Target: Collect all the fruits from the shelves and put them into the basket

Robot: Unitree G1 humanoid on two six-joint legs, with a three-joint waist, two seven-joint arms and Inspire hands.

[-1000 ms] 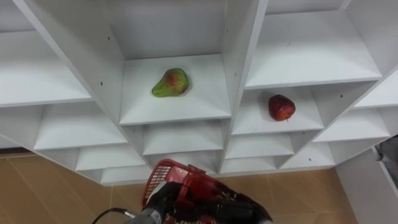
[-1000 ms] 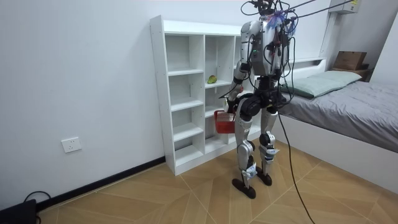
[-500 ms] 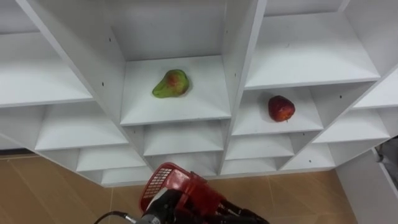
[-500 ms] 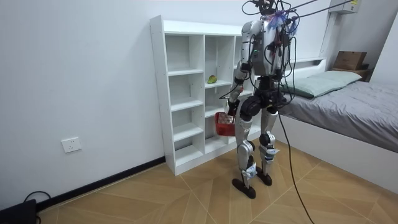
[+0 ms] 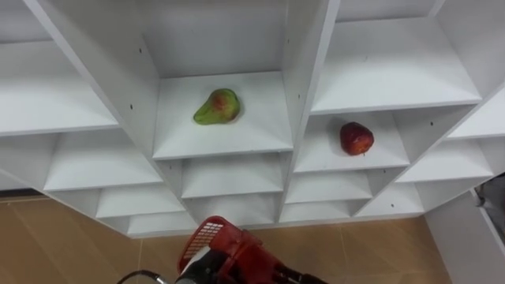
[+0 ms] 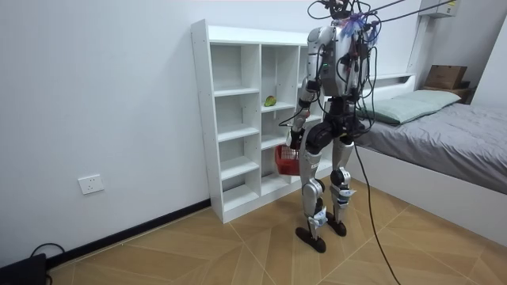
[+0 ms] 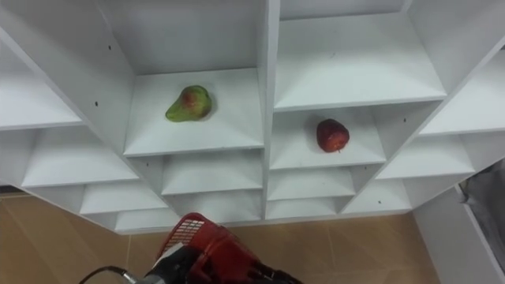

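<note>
Where the robot stands: upright on both feet on the wooden floor [image 6: 238, 245], close up to the white closet [image 5: 300, 95] and facing it. A bed [image 6: 444, 127] lies behind it on the room view's right.
Closet: open compartments in columns, set against a white wall. The head camera looks down across several of its shelves.
Pear [image 5: 217, 106]: green with a reddish blush, lying on its side on a shelf in the middle column. It sits left of that shelf's centre with its narrow end toward the left (clear of both side walls).
Apple [image 5: 357, 138]: dark red, on a shelf in the next column to the right, which shows a little lower in the eye views. It is well apart from the pear, with an upright divider between them.
Red basket [image 5: 229, 252]: plastic with a slotted lattice wall, at the bottom edge of the eye views, below the pear's column. In the room view it hangs off the floor in front of the robot's thighs, between the robot and the closet's lower shelves. What lies inside it cannot be told.
Left hand [image 5: 203, 268]: dark, low at the bottom edge, right against the basket's rim. Its fingers are curled onto the basket and carry it, though the edge cuts off part of the grasp.
Fruit: both pieces lie on their shelves, well above the basket.
</note>
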